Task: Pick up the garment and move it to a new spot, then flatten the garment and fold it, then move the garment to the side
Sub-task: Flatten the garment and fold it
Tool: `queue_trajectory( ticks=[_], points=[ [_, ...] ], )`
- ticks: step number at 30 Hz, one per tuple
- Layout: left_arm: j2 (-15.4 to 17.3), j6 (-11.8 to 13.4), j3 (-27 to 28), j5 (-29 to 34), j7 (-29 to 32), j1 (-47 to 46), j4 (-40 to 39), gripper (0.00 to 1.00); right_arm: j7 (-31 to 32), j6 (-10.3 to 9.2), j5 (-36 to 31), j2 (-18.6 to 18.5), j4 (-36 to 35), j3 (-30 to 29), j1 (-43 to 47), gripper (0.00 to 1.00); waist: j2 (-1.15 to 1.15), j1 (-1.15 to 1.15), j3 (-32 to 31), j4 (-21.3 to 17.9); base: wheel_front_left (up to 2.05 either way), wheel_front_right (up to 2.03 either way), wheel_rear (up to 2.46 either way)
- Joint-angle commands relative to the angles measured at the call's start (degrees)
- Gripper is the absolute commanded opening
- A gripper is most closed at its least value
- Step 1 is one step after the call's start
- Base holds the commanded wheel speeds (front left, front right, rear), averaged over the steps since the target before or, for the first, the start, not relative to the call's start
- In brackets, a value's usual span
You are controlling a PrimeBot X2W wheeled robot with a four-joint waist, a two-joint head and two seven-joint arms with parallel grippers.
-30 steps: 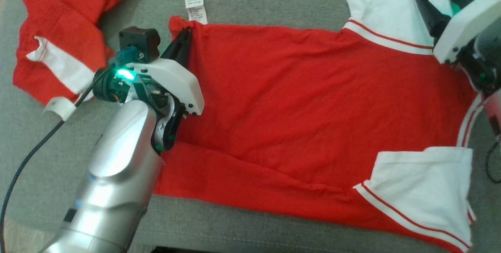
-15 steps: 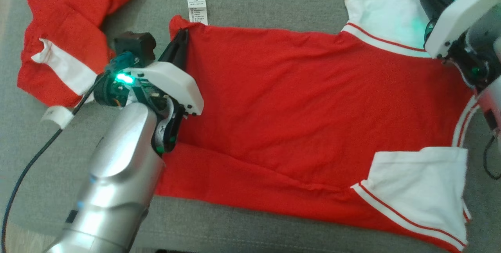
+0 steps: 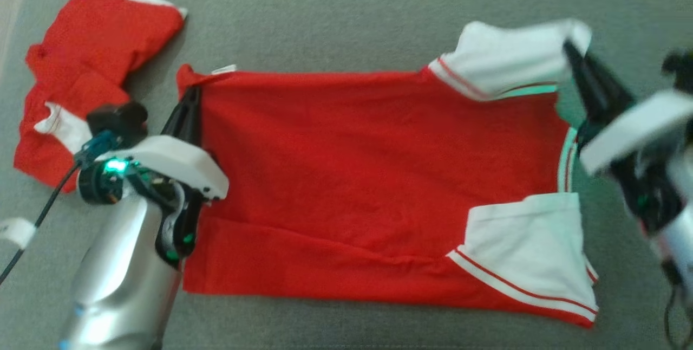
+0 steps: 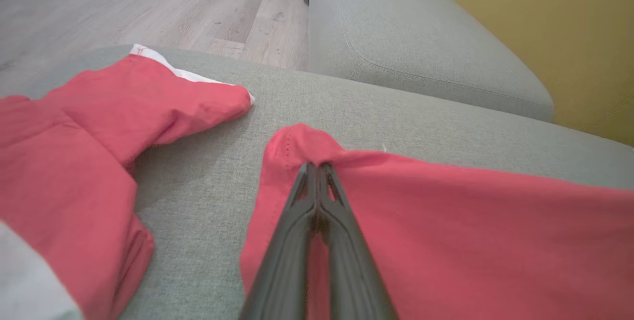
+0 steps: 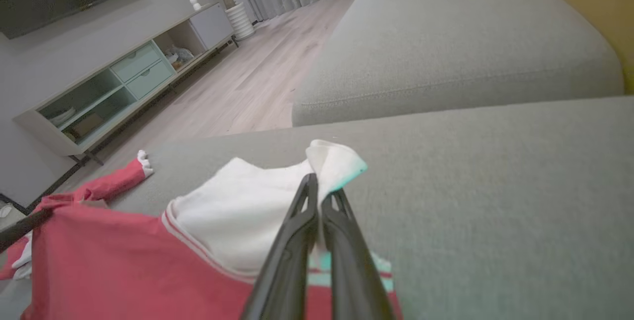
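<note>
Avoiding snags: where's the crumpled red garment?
The crumpled red garment lies upper left in head view, on the grey cushion, left of the left gripper.

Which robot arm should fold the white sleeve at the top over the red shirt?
Right arm: the right fingers pinch that white sleeve. The left fingers hold the red corner of the shirt, at its other end.

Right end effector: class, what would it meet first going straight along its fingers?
The white sleeve that the right end effector is shut on; beyond it, likely the grey sofa seat, depth unclear.
</note>
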Motion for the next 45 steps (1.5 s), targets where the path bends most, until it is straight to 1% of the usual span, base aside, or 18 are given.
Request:
queue_trajectory(
  ticks=[1, 4, 7, 8, 9, 14, 18, 19, 20, 21, 24, 28, 31, 33, 38, 41, 45],
  points=[
    [2.75, 0.84, 3.17, -0.32, -0.44, 0.63, -3.17, 0.00, 0.08, -0.04, -0.75, -0.82, -3.97, -1.18, 4.20, 0.00, 0.00, 0.01, -1.67, -1.77, 0.00, 0.00, 0.00],
    [3.59, 1.96, 3.89, -0.98, 0.08, 4.72, -5.90, 0.00, 1.28, -0.04, -2.03, 0.49, -8.49, -3.66, 11.88, 0.00, 0.00, 0.01, -3.03, -3.00, 0.00, 0.00, 0.00],
    [3.99, 3.03, 4.14, -1.73, 0.91, 9.58, -8.27, 0.00, 3.16, -0.04, -3.10, 2.74, -11.76, -5.86, 19.80, 0.00, 0.00, 0.01, -4.25, -3.86, 0.00, 0.00, 0.00],
    [3.99, 3.03, 4.14, -1.73, 0.91, 9.58, -8.27, 0.00, 3.16, -0.04, -3.10, 2.74, -11.76, -5.86, 19.80, 0.00, 0.00, 0.01, -4.25, -3.86, 0.00, 0.00, 0.00],
    [3.99, 3.37, 4.23, -2.04, 1.06, 11.23, -8.92, 0.00, 3.55, -0.04, -3.74, 3.59, -12.47, -6.60, 22.16, 0.00, 0.00, 0.01, -4.58, -4.15, 0.00, 0.00, 0.00],
    [3.26, 4.49, 4.73, -4.35, 1.85, 18.41, -10.49, 0.00, 6.03, -0.04, -5.40, 9.20, -14.04, -10.35, 32.49, 0.00, 0.00, 0.01, -5.67, -4.95, 0.00, 0.00, 0.00],
    [3.10, 5.28, 4.76, -5.01, 1.85, 22.67, -10.89, 0.00, 8.27, -0.04, -7.25, 12.44, -14.62, -12.61, 37.71, 0.00, 0.00, 0.01, -6.44, -5.75, 0.00, 0.00, 0.00],
    [3.00, 5.43, 4.65, -5.07, 1.82, 23.49, -10.90, 0.15, 8.86, -0.04, -7.65, 13.01, -14.77, -13.02, 38.56, 0.49, 0.00, 0.01, -6.64, -5.88, 0.00, 0.00, 0.00],
    [2.84, 5.53, 4.56, -5.24, 1.82, 24.25, -10.88, 0.86, 9.38, -0.04, -8.14, 13.39, -14.96, -13.32, 39.24, 1.00, 0.00, 0.01, -6.86, -6.00, 0.00, 0.00, 0.00],
    [2.82, 5.57, 4.38, -5.17, 1.71, 24.91, -10.89, 1.00, 9.70, -0.04, -8.64, 13.65, -15.29, -13.58, 39.77, 1.00, 0.00, 0.01, -7.08, -6.06, 0.00, 0.00, 0.00],
    [2.75, 6.10, 4.34, -4.83, 0.67, 26.62, -11.13, 1.00, 9.80, -0.04, -10.00, 14.48, -16.88, -14.42, 41.04, 1.00, 0.00, 0.01, -7.86, -6.13, 0.00, 0.00, 0.00],
    [2.79, 7.66, 4.82, -2.81, -3.53, 28.47, -12.82, 1.00, 8.66, -0.04, -12.45, 15.45, -20.79, -15.60, 42.22, 1.00, 0.00, 0.01, -8.71, -6.02, 0.00, 0.00, 0.00],
    [3.04, 9.32, 4.64, 0.33, -7.82, 29.47, -15.46, 1.00, 7.29, -0.04, -15.24, 16.09, -24.44, -17.10, 42.18, 1.00, 0.00, 0.01, -9.08, -5.93, 0.00, 0.00, 0.00],
    [3.57, 10.88, 4.36, 3.45, -11.06, 29.57, -17.34, 1.00, 6.21, -0.04, -17.61, 16.93, -26.76, -18.99, 41.54, 1.00, 0.00, 0.01, -9.16, -5.90, 0.00, 0.00, 0.00],
    [4.01, 12.70, 3.30, 8.64, -16.69, 27.79, -20.56, 1.00, 4.49, -0.04, -25.56, 19.52, -31.57, -24.35, 39.28, 1.00, 0.00, 0.01, -9.17, -5.28, 0.00, 0.00, 0.00],
    [4.75, 13.75, 2.43, 11.73, -18.17, 26.24, -21.98, 1.00, 4.02, -0.04, -29.98, 20.57, -33.83, -26.40, 37.87, 1.00, 0.00, 0.01, -9.14, -4.98, 0.00, 0.00, 0.00],
    [4.98, 14.34, 1.94, 12.83, -17.96, 25.03, -22.74, 1.00, 3.57, -0.04, -33.61, 21.35, -35.97, -27.67, 36.73, 1.00, 0.00, 0.01, -8.94, -4.68, 0.00, 0.00, 0.00]
  ],
)
